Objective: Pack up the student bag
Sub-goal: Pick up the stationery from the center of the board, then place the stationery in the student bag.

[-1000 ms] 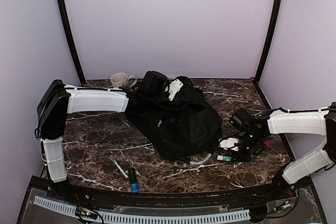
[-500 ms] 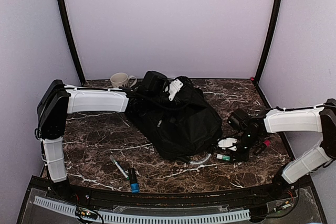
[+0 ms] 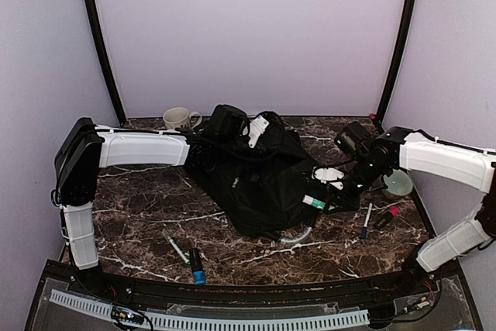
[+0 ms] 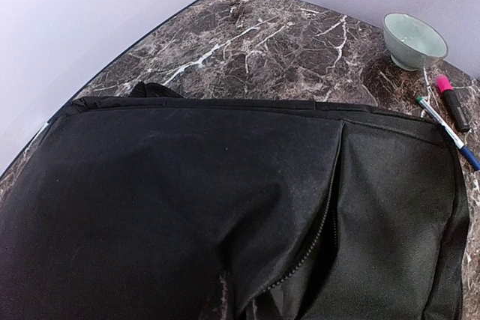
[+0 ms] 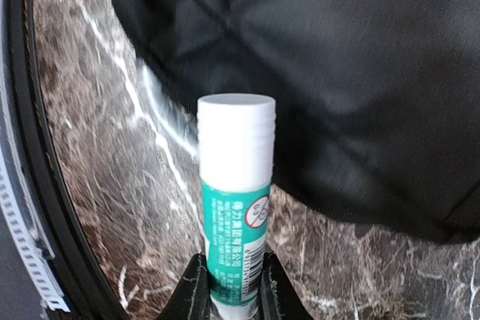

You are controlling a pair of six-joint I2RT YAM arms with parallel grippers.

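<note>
The black student bag (image 3: 260, 180) lies in the middle of the table. My left gripper (image 3: 232, 125) pinches its fabric by an open zipper. In the left wrist view the bag's fabric (image 4: 187, 185) bunches up toward the camera beside an open zipper (image 4: 319, 234); the fingertips just show at the bottom edge. My right gripper (image 3: 329, 194) is shut on a green-and-white glue stick (image 3: 314, 201) and holds it at the bag's right edge. In the right wrist view the glue stick (image 5: 235, 207) stands between my fingers (image 5: 193, 290), over marble just beside the bag (image 5: 337, 73).
A white mug (image 3: 178, 118) stands at the back left. A pale green bowl (image 3: 397, 183), a blue pen (image 3: 366, 221) and a pink marker (image 3: 386, 216) lie at the right. A pen (image 3: 175, 246) and a blue-capped marker (image 3: 197, 266) lie at the front left.
My right gripper has lifted the glue stick from the table at the front right and carried it left and back to the bag's edge. The bowl and pens now show. The left arm has not moved.
</note>
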